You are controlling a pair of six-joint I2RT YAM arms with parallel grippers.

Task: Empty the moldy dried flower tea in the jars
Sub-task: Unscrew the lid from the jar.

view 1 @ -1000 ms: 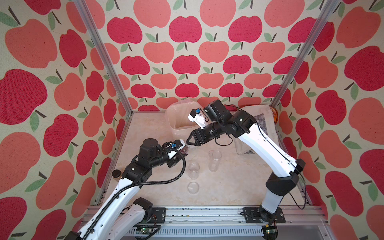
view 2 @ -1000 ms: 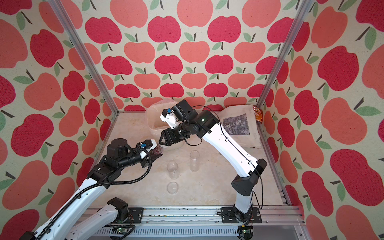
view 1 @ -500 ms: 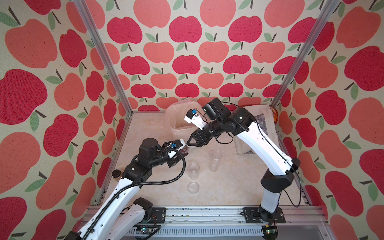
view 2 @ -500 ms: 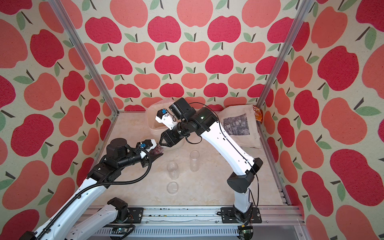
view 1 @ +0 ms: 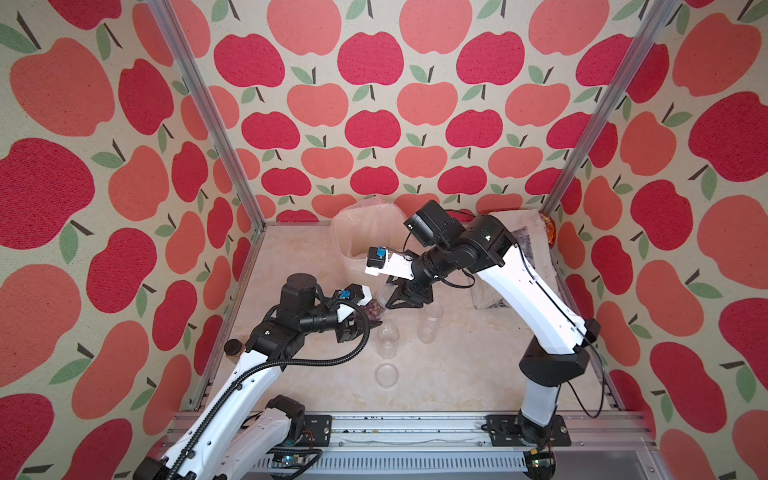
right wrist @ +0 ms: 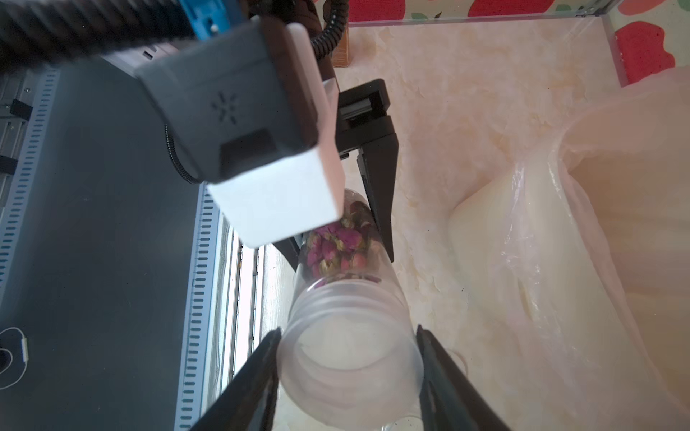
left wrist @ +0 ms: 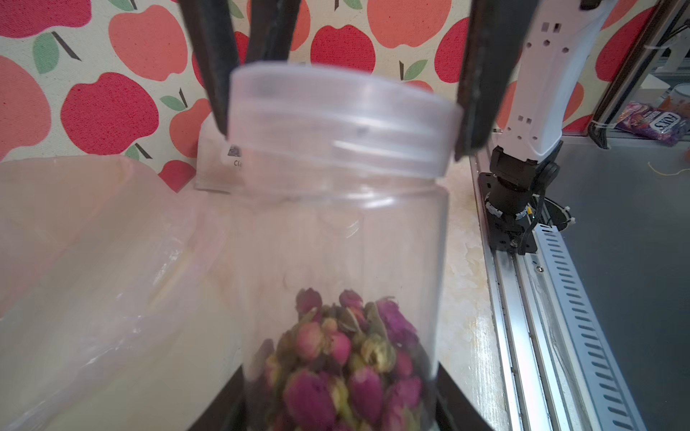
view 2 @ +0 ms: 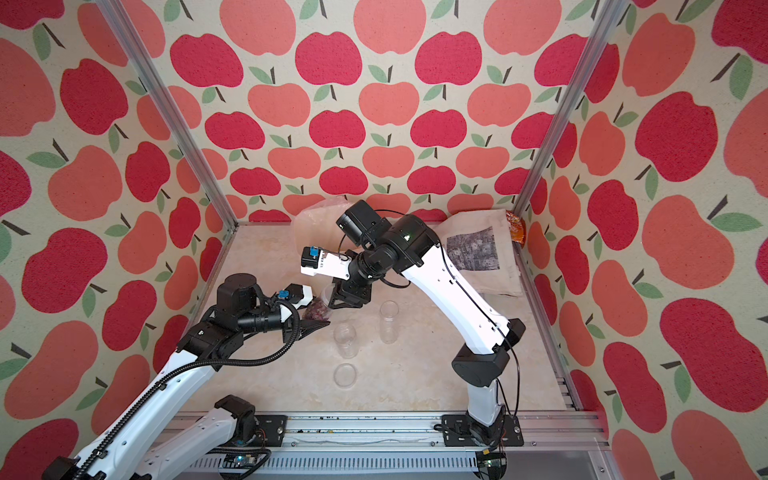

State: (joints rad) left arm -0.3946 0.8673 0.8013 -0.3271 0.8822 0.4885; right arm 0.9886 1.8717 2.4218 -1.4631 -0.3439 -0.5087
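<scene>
two grippers share one jar, and the split of work reads clearly. the left gripper (right wrist: pixel 341 257) is clamped around the base end of the held jar (left wrist: pixel 343 231), a finger on either side of the clear wall, which would keep the body from turning. the right gripper (right wrist: pixel 347 336) meets the opposite end with a finger pressed to each side of the lid (left wrist: pixel 336 119), by my reading gripping it to unscrew it. the moldy dried flower tea (left wrist: pixel 336 358), pink and purple buds, sits bunched at the base end of this jar between the left fingers, well away from the lid. the pair work just beside the bin (view 1: pixel 353 226) with its plastic liner, probably so that the pour is a short swing once the lid is off. an empty jar (view 1: pixel 387 338) and a second empty jar (view 1: pixel 432 320) stand open on the table (view 1: pixel 291 266), with a loose lid (view 1: pixel 386 375) lying flat near them, so this looks like the last jar to deal with

in both top views the held jar is mostly covered by the right gripper and the left wrist camera; only a dark red patch of tea shows. the left wrist view cuts off the jar's bottom and all but the left fingertips. whether the lid has begun to turn i cannot tell, and no mould can be made out on the buds. the bin's inside is hidden by cloudy liner and the right arm, and only one loose lid is in sight
</scene>
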